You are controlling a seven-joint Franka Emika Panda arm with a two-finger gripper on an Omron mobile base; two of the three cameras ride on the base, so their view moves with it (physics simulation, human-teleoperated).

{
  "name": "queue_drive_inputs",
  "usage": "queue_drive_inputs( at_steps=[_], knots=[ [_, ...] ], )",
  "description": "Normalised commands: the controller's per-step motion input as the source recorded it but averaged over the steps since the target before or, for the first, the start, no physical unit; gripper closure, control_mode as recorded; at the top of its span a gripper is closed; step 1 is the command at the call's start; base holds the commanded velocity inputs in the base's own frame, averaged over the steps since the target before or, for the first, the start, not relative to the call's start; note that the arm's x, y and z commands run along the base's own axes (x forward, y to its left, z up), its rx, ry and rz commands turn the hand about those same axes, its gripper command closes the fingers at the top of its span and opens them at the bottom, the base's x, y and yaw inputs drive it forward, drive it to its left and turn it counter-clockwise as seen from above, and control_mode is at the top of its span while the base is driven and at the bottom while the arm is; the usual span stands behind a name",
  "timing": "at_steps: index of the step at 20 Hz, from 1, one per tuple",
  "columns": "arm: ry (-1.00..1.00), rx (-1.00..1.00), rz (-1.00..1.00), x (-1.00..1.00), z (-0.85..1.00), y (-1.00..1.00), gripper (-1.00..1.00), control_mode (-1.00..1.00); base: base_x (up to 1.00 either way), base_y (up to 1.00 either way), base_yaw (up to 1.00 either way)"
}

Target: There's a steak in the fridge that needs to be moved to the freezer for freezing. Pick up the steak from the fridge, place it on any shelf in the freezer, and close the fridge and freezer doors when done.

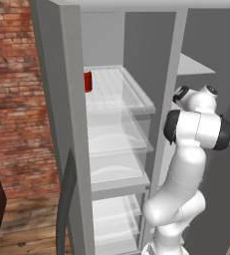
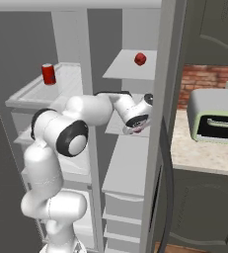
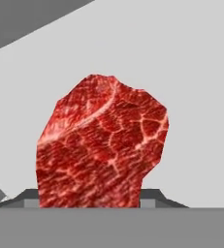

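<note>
Left base view: arm reaches past the divider into the freezer (image 1: 206,45); red can (image 1: 88,81) at left edge of top fridge (image 1: 116,129) shelf.
Right base view: gripper (image 2: 141,129) over mid freezer shelf (image 2: 130,170); small red lump (image 2: 140,59) on shelf above, clear of it.
Hand view: steak (image 3: 101,143) pinched btwn tips at its near edge, prob just above shelf. Light, floppy, slick; grip thick edge.

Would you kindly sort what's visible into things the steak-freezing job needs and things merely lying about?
Needed: steak between the gripper's fingers; freezer; its shelf; fridge.

Lying about: red can on a fridge shelf; small red lump on the upper freezer shelf; toaster oven on the counter.
</note>
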Motion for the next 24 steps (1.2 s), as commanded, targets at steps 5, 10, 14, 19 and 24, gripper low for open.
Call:
queue_drive_inputs(
  at_steps=[5, 10, 14, 19, 24],
  knots=[
    [0.00, 0.00, 0.06, 0.45, -0.32, -0.04, 1.00, -1.00, 0.00, 0.00, 0.00],
    [0.00, 0.00, 0.01, 0.44, -0.39, 0.13, -1.00, -1.00, 0.00, 0.00, 0.00],
    [0.00, 0.00, 0.00, 0.06, -0.25, 0.00, -1.00, -1.00, 0.00, 0.00, 0.00],
    [0.00, 0.00, 0.01, -0.19, -0.27, 0.13, -1.00, -1.00, 0.00, 0.00, 0.00],
    [-0.03, -0.01, 0.00, -0.50, -0.06, 0.34, -1.00, -1.00, 0.00, 0.00, 0.00]
  ],
)
